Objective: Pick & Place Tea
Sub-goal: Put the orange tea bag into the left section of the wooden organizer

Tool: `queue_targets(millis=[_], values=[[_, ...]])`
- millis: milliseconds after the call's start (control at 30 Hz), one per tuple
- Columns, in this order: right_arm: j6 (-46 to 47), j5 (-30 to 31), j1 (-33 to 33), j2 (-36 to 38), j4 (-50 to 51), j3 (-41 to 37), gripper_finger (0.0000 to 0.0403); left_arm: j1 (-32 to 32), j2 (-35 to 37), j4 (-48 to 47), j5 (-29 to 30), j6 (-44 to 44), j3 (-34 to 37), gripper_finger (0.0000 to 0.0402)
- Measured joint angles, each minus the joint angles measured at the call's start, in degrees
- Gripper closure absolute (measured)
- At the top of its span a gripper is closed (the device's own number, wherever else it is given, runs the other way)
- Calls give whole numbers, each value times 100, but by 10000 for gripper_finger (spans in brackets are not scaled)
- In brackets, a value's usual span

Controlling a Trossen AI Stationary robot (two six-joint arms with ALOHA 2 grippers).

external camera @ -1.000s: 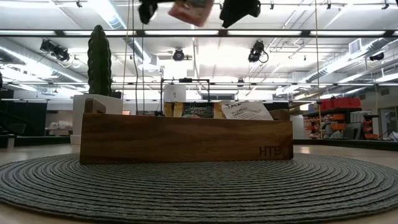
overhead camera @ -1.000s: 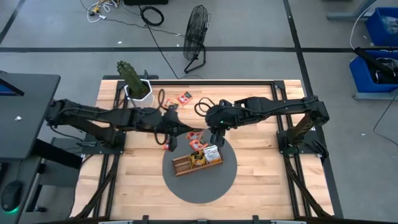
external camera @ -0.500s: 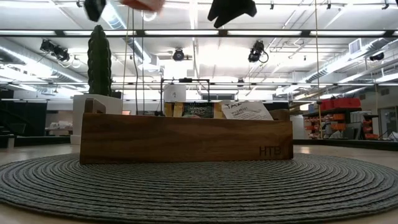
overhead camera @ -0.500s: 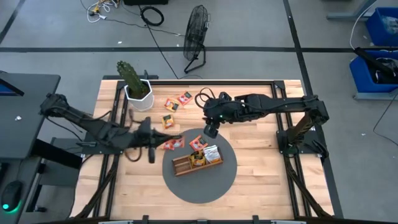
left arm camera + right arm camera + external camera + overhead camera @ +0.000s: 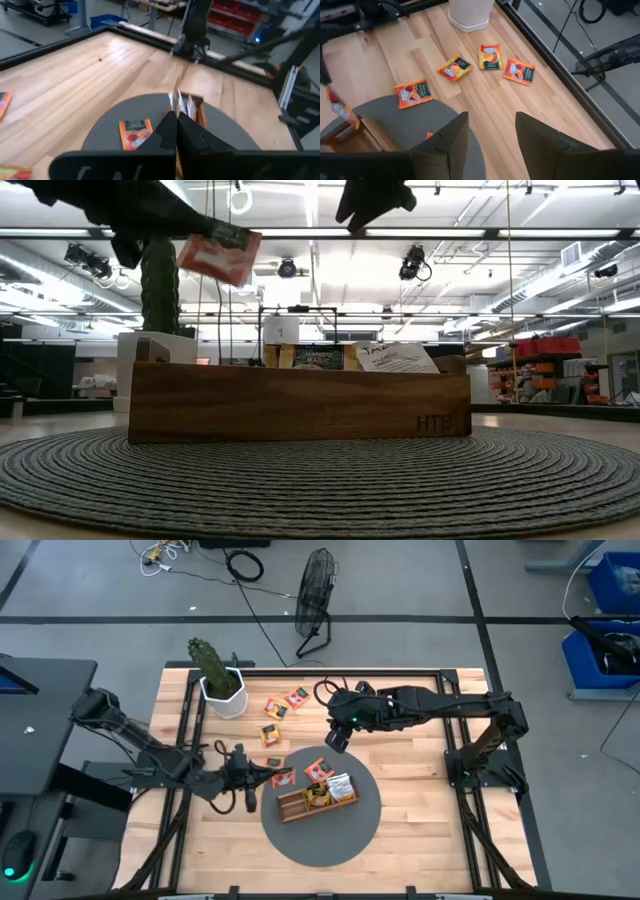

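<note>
— So, sachets loose on the table (image 5: 420,795)?
— Five: three by the planter (image 5: 222,687), one on the mat's (image 5: 340,840) rim, one farther in on the mat. Left gripper (image 5: 268,779) pinches a sixth sachet (image 5: 282,778) beside the tray (image 5: 316,800); right gripper (image 5: 337,739) spread, empty, over bare wood.

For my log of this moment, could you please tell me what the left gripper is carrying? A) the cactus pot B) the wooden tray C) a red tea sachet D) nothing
C: the left gripper is shut on a red tea sachet, held in the air left of the wooden tray.
</note>
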State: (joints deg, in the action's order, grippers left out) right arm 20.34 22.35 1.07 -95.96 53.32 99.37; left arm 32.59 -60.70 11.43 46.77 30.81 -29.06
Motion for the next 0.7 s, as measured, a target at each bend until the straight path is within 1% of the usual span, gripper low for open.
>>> queue_targets(millis=[133, 233, 367, 467, 600, 700], values=[[-47, 120, -57, 0, 91, 0, 234, -3, -451, 276, 16, 92, -6, 401], [-44, 123, -114, 0, 134, 0, 234, -3, -853, 483, 16, 284, -4, 401], [-20, 125, -151, 2, 136, 0, 234, -2, -1286, 810, -28, 309, -4, 401], [-2, 123, -181, 2, 168, 0, 234, 52, -1520, 1093, -33, 398, -4, 401], [-2, 123, -236, 2, 168, 0, 234, 171, -1740, 1105, -45, 726, -4, 401], [-25, 123, -290, 2, 168, 0, 234, 256, -1873, 1100, -45, 763, -4, 400]])
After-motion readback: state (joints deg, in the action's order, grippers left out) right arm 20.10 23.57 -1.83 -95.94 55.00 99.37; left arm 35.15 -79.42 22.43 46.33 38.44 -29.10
